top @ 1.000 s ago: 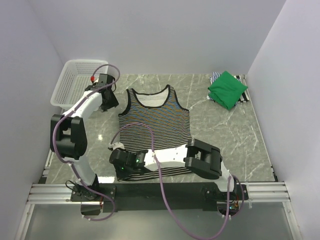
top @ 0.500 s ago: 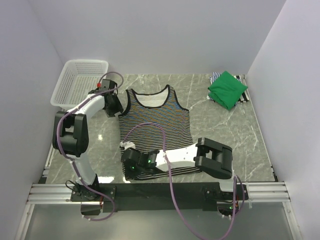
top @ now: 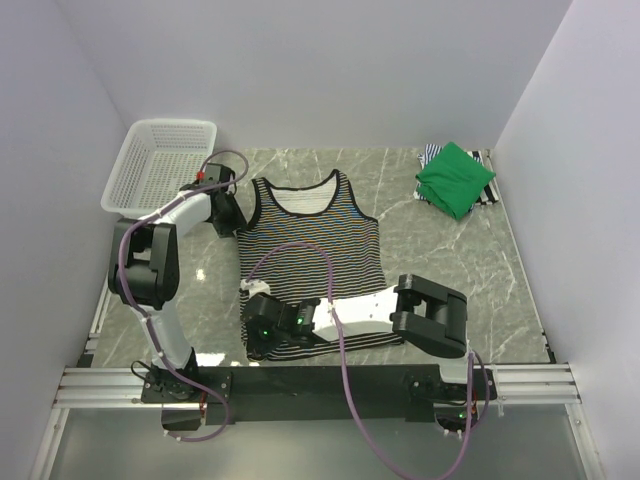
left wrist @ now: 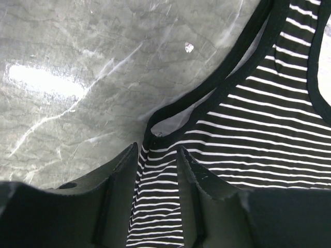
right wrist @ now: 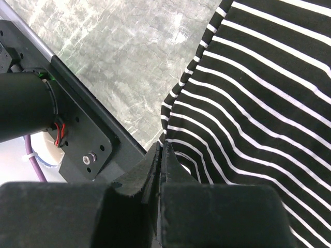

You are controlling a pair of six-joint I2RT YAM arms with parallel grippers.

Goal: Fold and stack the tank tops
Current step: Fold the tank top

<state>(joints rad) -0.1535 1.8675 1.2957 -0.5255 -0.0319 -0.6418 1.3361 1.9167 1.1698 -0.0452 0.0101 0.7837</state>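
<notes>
The black-and-white striped tank top (top: 318, 245) lies spread flat mid-table, neck to the back. My left gripper (top: 238, 214) is open at its left armpit; in the left wrist view (left wrist: 159, 170) the armpit corner lies between the two fingers. My right gripper (top: 254, 338) is shut on the top's near-left hem corner (right wrist: 170, 142), low over the table. The bright green tank top (top: 455, 178) lies folded at the back right on the blue-and-white striped one (top: 430, 156).
A white mesh basket (top: 170, 125) stands at the back left, just behind my left arm. The black base rail (right wrist: 77, 129) runs close beside my right gripper. White walls close in the table at the back and on both sides.
My left gripper has moved right, from beside the basket to the left armpit. My right gripper has shifted right along the hem, and the hem's left corner has drawn in with it.
</notes>
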